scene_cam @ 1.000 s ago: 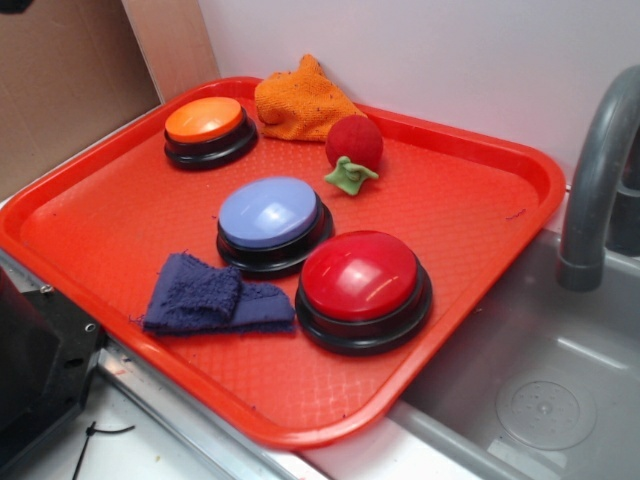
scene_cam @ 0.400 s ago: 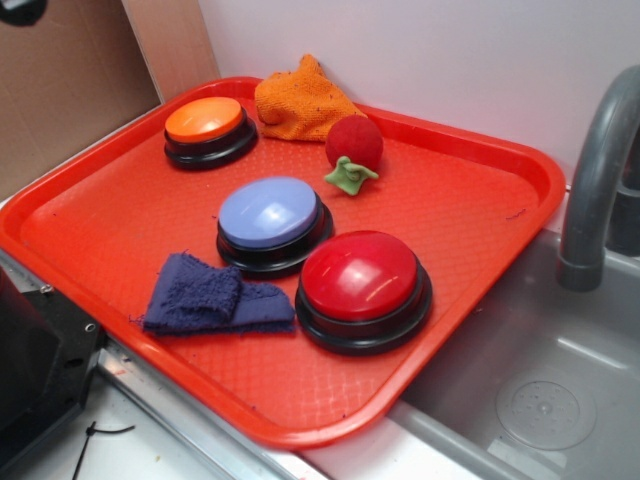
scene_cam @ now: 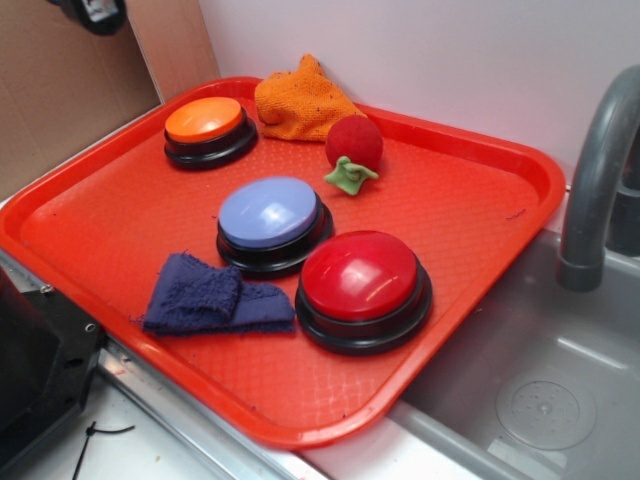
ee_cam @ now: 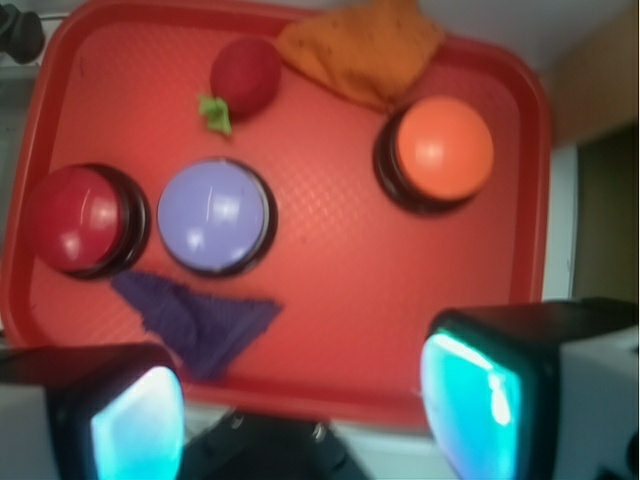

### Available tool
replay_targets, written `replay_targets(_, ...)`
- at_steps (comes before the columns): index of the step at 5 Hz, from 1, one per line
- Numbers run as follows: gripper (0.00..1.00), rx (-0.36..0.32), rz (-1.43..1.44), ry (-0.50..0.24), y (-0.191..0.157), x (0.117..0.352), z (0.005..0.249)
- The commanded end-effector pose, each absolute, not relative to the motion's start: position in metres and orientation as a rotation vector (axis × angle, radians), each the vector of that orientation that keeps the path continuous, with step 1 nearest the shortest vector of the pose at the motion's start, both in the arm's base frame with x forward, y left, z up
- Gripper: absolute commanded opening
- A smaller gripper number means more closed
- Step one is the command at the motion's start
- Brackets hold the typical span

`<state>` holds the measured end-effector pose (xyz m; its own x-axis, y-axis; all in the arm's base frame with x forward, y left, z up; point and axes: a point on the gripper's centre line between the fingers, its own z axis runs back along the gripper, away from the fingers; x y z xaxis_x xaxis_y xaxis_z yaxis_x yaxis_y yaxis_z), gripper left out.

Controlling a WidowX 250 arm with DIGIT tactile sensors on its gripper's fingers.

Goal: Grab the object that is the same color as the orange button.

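orange rag (scene_cam: 300, 102) sits bunched in the tray's (scene_cam: 470, 215) far corner just beside the orange button (scene_cam: 205, 122), so i worry my spread-jawed gripper (ee_cam: 300, 405) clips that button or the rim descending.

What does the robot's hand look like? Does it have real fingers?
No real fingers. In the wrist view the gripper has two blocky black fingers with pads that glow bright turquoise on their inner faces, and pale grey parts at the outer edges. In the exterior view only a small dark piece shows at the top edge, too little to describe.
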<state>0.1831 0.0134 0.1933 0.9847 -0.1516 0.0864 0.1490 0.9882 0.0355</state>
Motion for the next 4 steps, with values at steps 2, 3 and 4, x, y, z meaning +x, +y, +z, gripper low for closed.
replay_targets(2,1.00,0.088,-0.192,-0.172,0.040,0.281,0.135)
replay_targets(3,1.00,0.112,-0.161,-0.168,0.042,0.300,0.122)
replay_targets(4,1.00,0.137,-0.129,-0.161,0.043,0.332,0.094)
